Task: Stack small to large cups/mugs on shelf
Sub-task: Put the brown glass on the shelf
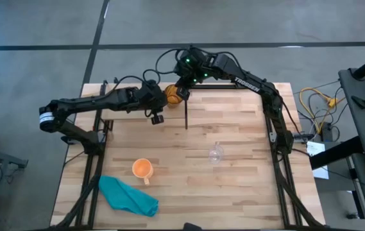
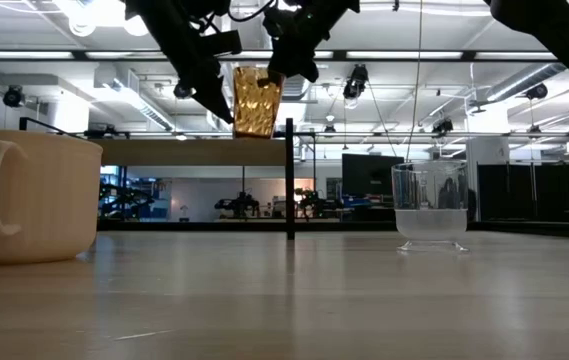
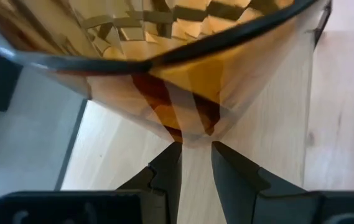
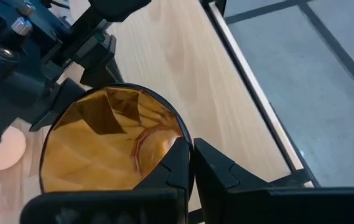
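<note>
The amber tumbler [image 1: 172, 95] [image 2: 256, 100] hangs upright at the far side of the table. Its base is just above the shelf [image 2: 164, 152] [image 4: 177, 68], near the black post [image 2: 290, 180]. My right gripper [image 4: 192, 146] [image 1: 183, 88] is shut on the tumbler. My left gripper [image 3: 195, 149] [image 1: 163, 97] reaches in from the table's left, its fingers a little apart at the tumbler's lower wall. The orange mug [image 1: 142, 169] [image 2: 29, 195] stands on its base at the near left. The small clear glass cup [image 1: 216, 154] [image 2: 429, 205] stands on its base at the near right. My right gripper pinches the tumbler's rim [image 4: 186, 132], one finger inside the cup and one outside. The fingers slant down from the table's far right. The tumbler hangs upright below them, lifted clear. My left gripper has its fingertips [image 3: 170, 165] at the tumbler's lower wall [image 3: 192, 134]; I cannot tell whether they touch it.
A teal cloth [image 1: 127, 196] lies crumpled at the table's near left corner. Black frame rods run along both sides of the table [image 1: 233, 186]. The shelf's post [image 1: 186, 114] stands at mid table, right beside the tumbler.
</note>
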You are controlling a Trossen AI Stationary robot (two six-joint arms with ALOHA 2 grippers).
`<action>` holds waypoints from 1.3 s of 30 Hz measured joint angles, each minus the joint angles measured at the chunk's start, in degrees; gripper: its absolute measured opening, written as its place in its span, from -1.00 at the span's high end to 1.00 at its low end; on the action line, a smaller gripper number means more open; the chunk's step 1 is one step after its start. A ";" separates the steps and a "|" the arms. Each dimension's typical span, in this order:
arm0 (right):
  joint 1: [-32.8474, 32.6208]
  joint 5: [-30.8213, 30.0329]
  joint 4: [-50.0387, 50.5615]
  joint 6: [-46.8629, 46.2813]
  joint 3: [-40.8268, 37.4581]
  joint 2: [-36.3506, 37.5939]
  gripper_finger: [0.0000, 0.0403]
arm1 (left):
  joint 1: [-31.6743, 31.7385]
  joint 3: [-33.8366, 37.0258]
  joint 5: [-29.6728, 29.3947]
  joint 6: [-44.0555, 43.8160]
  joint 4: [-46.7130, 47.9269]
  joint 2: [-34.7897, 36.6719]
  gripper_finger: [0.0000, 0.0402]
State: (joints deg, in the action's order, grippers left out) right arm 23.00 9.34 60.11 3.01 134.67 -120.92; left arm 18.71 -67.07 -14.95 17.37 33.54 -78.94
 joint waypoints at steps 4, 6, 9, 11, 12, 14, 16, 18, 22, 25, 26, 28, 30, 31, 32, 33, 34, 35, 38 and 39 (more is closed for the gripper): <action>0.02 -0.02 -1.50 -0.21 0.00 0.02 0.96 | 0.84 0.04 3.13 -0.03 -1.44 -0.20 0.63; 0.02 0.04 -1.65 -0.44 0.00 0.02 0.96 | 1.05 0.05 3.58 -0.01 -1.42 -0.20 0.63; 0.03 0.02 -1.88 -0.35 0.00 0.02 0.96 | 1.27 0.05 3.73 0.00 -1.47 -0.20 0.63; 0.12 0.03 -1.89 -0.39 0.00 0.02 0.96 | 1.30 0.07 3.73 0.00 -1.51 -0.20 0.63; 0.24 0.06 -1.85 -0.39 0.00 0.02 0.96 | 1.28 0.05 3.73 0.00 -1.49 -0.20 0.63; 0.28 0.09 -1.89 -0.39 0.00 0.02 0.96 | 1.29 0.07 3.71 -0.04 -1.49 -0.20 0.63; 0.34 0.09 -1.92 -0.39 0.00 0.02 0.96 | 1.30 0.07 3.72 -0.08 -1.49 -0.20 0.63; 0.37 0.18 -1.89 -0.39 0.00 0.02 0.96 | 1.28 0.07 3.94 -0.20 -1.44 -0.16 0.63; 0.39 0.22 -1.87 -0.42 0.00 0.02 0.96 | 1.28 0.07 4.00 -0.45 -1.42 -0.15 0.63; 0.39 0.22 -1.88 -0.43 0.00 -0.04 0.96 | 1.28 0.13 4.02 -0.51 -1.40 -0.15 0.63; 0.39 0.22 -1.80 -0.52 0.00 -0.04 0.95 | 1.28 0.15 4.04 -0.51 -1.42 -0.15 0.63; 0.39 0.23 -1.75 -0.84 0.00 -0.04 0.93 | 1.28 0.15 4.08 -0.51 -1.34 -0.15 0.63; 0.39 0.24 -1.87 -0.92 -0.02 -0.04 0.91 | 1.28 0.15 4.19 -0.51 -1.33 -0.15 0.63; 0.39 0.26 -1.87 -1.03 -0.02 -0.07 0.91 | 1.28 0.15 4.23 -0.51 -1.33 -0.15 0.63; 0.39 0.26 -1.87 -1.03 -0.02 -0.07 0.91 | 1.28 0.15 4.23 -0.52 -1.33 -0.15 0.63; 0.39 0.26 -1.87 -1.03 -0.02 -0.07 0.91 | 1.26 0.17 4.28 -0.53 -1.33 -0.15 0.63; 0.39 0.26 -1.87 -1.03 -0.04 -0.09 0.91 | 1.25 0.21 4.35 -0.53 -1.35 -0.16 0.63; 0.39 0.26 -1.85 -1.03 -0.07 -0.09 0.91 | 1.25 0.24 4.40 -0.53 -1.37 -0.27 0.63; 0.39 0.26 -1.85 -1.14 -0.49 -0.11 0.91 | 1.25 0.57 4.43 -0.55 -1.44 -0.36 0.63; 0.39 0.26 -1.85 -1.48 -0.70 -0.11 0.91 | 1.24 0.69 4.43 -0.55 -1.42 -0.37 0.63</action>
State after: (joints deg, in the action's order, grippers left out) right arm 23.40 9.61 58.26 1.53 133.97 -121.03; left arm 19.95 -66.37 -10.52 16.82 32.12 -79.30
